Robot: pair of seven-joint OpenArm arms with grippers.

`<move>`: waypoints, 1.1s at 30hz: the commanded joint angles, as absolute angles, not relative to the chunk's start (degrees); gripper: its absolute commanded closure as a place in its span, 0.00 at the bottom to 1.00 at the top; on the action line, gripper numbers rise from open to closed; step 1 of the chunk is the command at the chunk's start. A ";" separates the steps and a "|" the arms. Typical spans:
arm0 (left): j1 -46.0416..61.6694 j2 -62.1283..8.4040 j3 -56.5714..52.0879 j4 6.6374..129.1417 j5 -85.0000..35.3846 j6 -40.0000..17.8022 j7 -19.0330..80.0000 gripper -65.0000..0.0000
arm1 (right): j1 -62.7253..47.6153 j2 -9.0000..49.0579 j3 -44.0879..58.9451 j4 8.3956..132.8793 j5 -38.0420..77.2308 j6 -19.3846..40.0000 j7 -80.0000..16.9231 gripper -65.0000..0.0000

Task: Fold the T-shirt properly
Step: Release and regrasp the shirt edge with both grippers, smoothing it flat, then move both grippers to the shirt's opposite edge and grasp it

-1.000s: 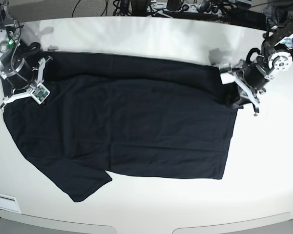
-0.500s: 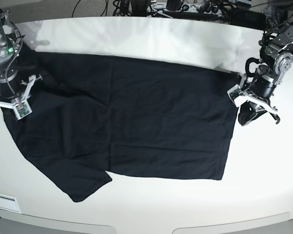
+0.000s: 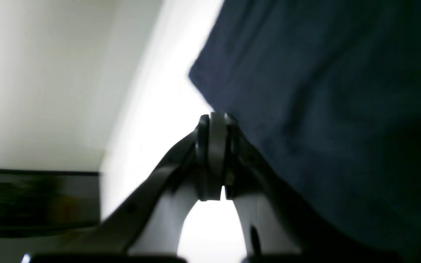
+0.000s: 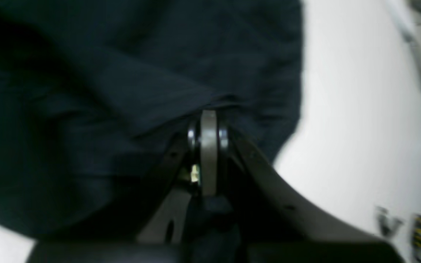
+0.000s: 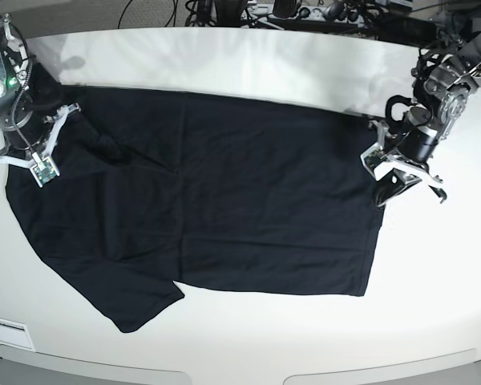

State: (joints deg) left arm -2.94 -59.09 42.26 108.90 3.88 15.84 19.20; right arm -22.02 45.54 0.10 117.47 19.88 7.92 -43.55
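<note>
On white table [image 5: 248, 56]: T-shirt [image 5: 216, 192] spread flat; left end effector [image 5: 402, 178], right end effector [image 5: 26, 160] each pinching shirt edge.

The T-shirt [image 5: 208, 200] lies spread flat on the table [image 5: 248, 56], covering most of its middle. One sleeve [image 5: 128, 301] extends toward the table's near edge at the base view's lower left. The right gripper [image 5: 20, 156] sits over the shirt's edge on that view's left side. The left gripper [image 5: 401, 172] sits at the opposite edge, on that view's right. Cables [image 5: 224, 12] lie behind the table's far edge.
</note>
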 commanded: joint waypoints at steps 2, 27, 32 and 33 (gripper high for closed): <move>-5.39 -58.37 41.54 109.12 2.48 14.87 18.52 1.00 | -21.41 45.71 0.69 117.91 21.61 9.82 -43.40 1.00; -3.05 -53.87 41.54 103.42 -25.61 -15.88 45.93 1.00 | -27.29 44.64 0.80 103.50 31.53 19.51 -54.70 1.00; 2.33 -58.72 41.56 108.71 -25.58 -15.88 45.93 1.00 | -33.10 44.80 0.80 109.84 31.07 17.72 -55.18 1.00; 3.60 -59.57 41.56 109.89 -25.58 -15.88 45.95 1.00 | -34.57 44.80 0.80 111.11 31.07 17.28 -55.16 1.00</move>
State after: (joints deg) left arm 2.11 -58.70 40.69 110.63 -24.16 -13.69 39.16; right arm -33.63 44.27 1.19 111.44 29.78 16.05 -51.55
